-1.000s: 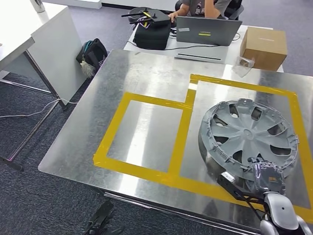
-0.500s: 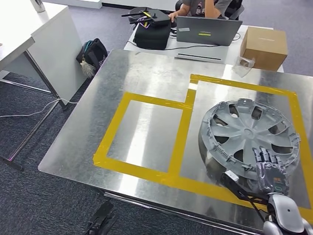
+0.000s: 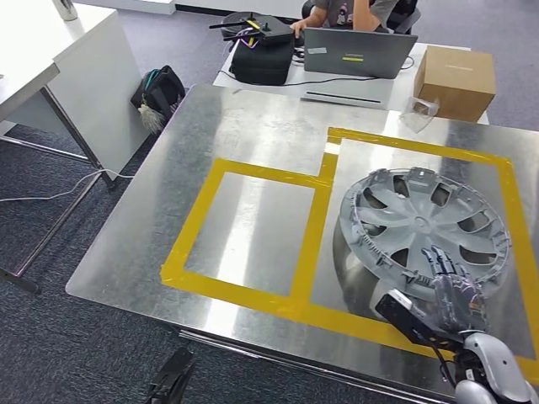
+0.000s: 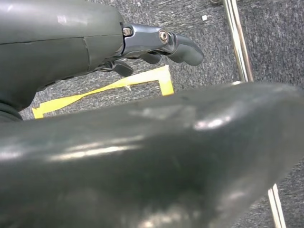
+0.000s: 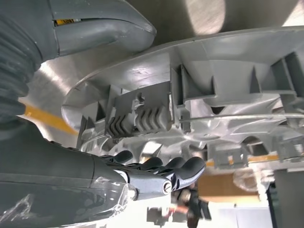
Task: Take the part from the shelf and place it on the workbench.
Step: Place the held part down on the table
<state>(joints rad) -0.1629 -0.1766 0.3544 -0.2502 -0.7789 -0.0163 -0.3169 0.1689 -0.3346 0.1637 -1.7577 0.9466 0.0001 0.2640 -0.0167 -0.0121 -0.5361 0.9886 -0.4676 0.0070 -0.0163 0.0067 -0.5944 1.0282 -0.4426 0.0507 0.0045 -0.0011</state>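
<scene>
The part, a grey wheel cover [image 3: 419, 231], lies in the right yellow-taped box on the metal workbench [image 3: 254, 126]. It looks slightly tilted, its near edge raised over a dark reflection. My right hand [image 3: 455, 299] is at that near rim, with its fingers stretched flat over the top and its thumb below. In the right wrist view the ribbed rim [image 5: 201, 90] passes between the thumb and the straight fingers [image 5: 168, 173] with a gap on both sides. My left hand [image 3: 170, 379] hangs below the table's front edge, holding nothing [image 4: 154, 42].
Yellow tape [image 3: 312, 236] marks two boxes; the left one holds nothing. Behind the bench are a laptop [image 3: 354, 52], a black bag [image 3: 262, 55], a cardboard box [image 3: 455, 80] and a seated person [image 3: 346, 13]. A white desk [image 3: 76, 76] stands at the left.
My right hand's fingers went from curled on the rim to stretched out flat. The wheel cover has shifted a little left and its near edge sits higher.
</scene>
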